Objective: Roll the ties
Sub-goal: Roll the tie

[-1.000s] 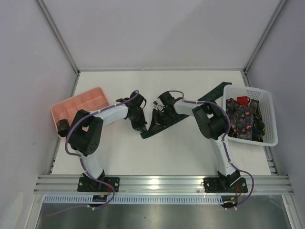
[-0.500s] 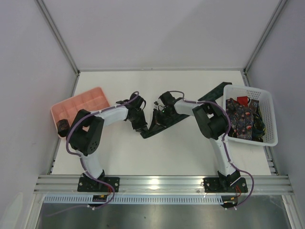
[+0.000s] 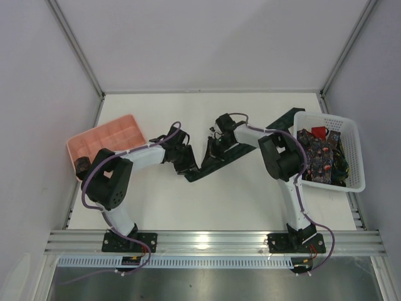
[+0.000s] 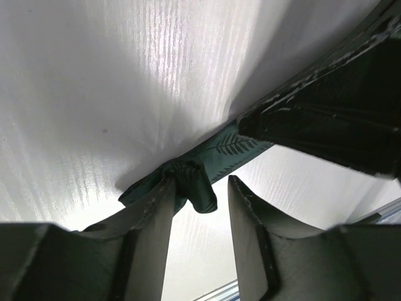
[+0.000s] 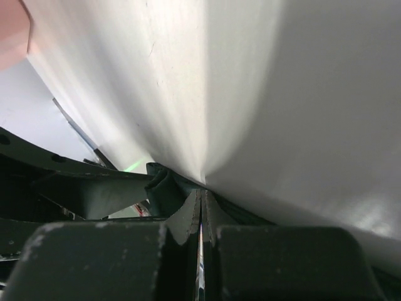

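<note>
A dark green tie (image 3: 229,158) lies slantwise across the middle of the table, its far end (image 3: 285,119) reaching the basket. My left gripper (image 3: 186,164) stands over its near end, open. In the left wrist view the bunched end (image 4: 199,191) of the tie rests against the left finger (image 4: 150,219), and the gap to the other finger is bare. My right gripper (image 3: 212,149) is shut, its tips (image 5: 202,191) pressed down on the tie (image 5: 164,188), with no fabric showing between them. A small dark rolled tie (image 3: 81,166) sits at the pink tray's near corner.
The pink compartment tray (image 3: 106,137) stands at the left. At the right is a white lattice basket (image 3: 352,135) holding several more ties (image 3: 316,155), one red (image 3: 318,132). Grey walls enclose the table on three sides.
My left gripper has opened and let go of the tie's near end. The right arm's wrist has shifted slightly toward the back, its gripper staying shut on the table.
</note>
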{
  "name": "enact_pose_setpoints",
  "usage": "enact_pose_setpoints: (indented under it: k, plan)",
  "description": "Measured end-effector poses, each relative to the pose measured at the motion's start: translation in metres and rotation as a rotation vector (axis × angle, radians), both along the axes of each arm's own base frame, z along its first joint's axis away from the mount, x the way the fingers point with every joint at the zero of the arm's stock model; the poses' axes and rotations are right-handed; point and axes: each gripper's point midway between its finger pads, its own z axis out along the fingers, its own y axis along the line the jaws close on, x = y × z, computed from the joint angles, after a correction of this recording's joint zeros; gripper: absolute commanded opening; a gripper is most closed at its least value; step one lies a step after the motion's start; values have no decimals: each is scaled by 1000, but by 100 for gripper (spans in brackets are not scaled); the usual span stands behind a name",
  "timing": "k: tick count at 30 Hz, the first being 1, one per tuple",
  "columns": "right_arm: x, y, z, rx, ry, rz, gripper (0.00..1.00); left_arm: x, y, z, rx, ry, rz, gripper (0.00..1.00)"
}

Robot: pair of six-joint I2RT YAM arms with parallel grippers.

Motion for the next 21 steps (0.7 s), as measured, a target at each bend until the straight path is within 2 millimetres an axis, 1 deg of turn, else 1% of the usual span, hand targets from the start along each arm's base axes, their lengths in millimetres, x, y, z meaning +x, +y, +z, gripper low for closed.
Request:
enact_pose_setpoints:
  k: [3,5,6,9,12,14,17,19,21]
  plan:
    - [8,-6,6,-9,-14,-3,0,0,-2,1,-18,-15,-5,51]
    - [14,-5,16,2,-33,11,0,-1,-3,2,-33,-27,-8,52]
    - [19,-4,25,18,-47,21,0,-1,-3,2,-38,-32,-10,52]
    - [28,6,48,84,-86,58,0,-1,-6,3,-60,-49,-16,56]
    - [23,19,61,149,-84,114,0,0,-9,4,-79,-65,-30,57]
    - [13,29,59,176,-56,149,0,1,-11,5,-83,-74,-36,58]
    - [-4,40,45,180,-6,191,0,0,-12,5,-88,-81,-50,58]
    - [-9,42,37,179,18,202,0,-2,-13,4,-91,-88,-61,57]
    - [-13,41,34,178,35,204,0,-3,-13,4,-94,-97,-70,58]
